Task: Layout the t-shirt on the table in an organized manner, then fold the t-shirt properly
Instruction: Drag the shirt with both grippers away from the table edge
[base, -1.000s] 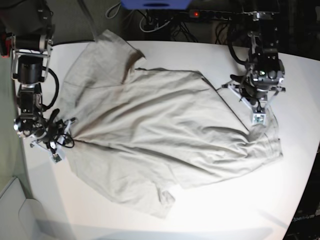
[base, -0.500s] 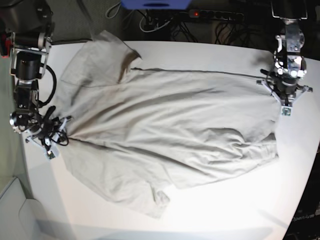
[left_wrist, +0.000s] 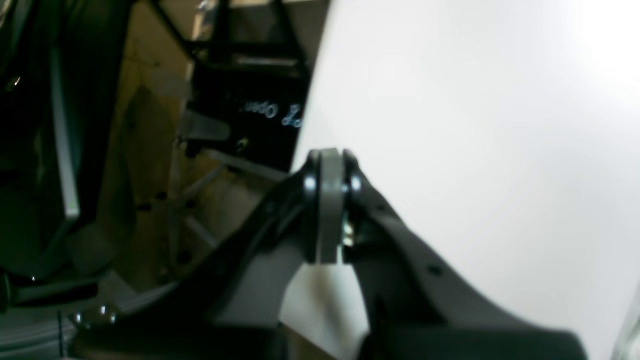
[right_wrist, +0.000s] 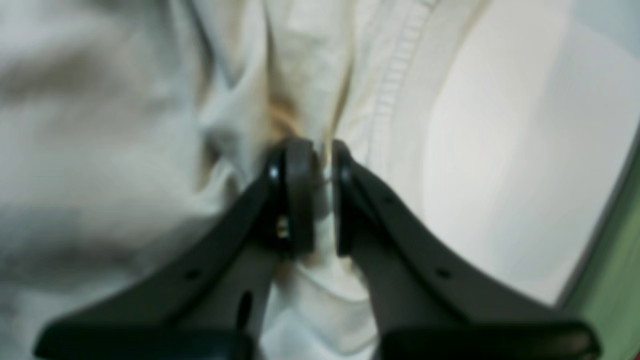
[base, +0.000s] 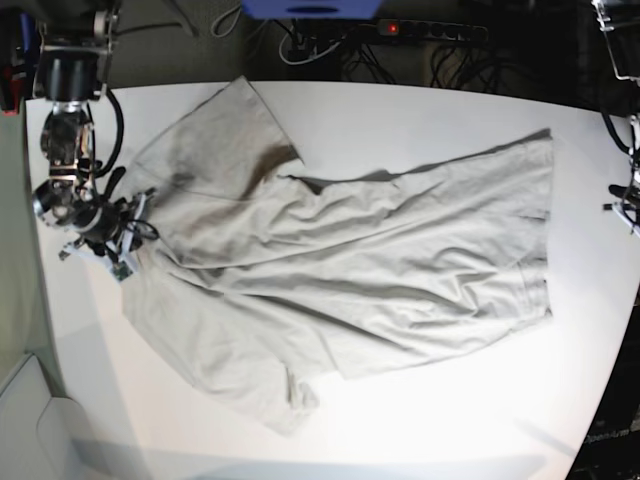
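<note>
The white counter (base: 420, 420) carries the t-shirt (base: 340, 270), spread across its middle but creased, hem toward the right edge. The right claw (right_wrist: 315, 195) pinches a fold by the ribbed collar at the left, likely to tension the cloth. The left claw (left_wrist: 327, 200), clenched and empty, hangs off the right edge.

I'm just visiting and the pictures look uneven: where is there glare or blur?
Base view: glare whitens the table near the front edge, and its edges bow. Right wrist view: the t-shirt is smeared and soft. Left wrist view: bright washed-out tabletop, dim blurry background.
</note>
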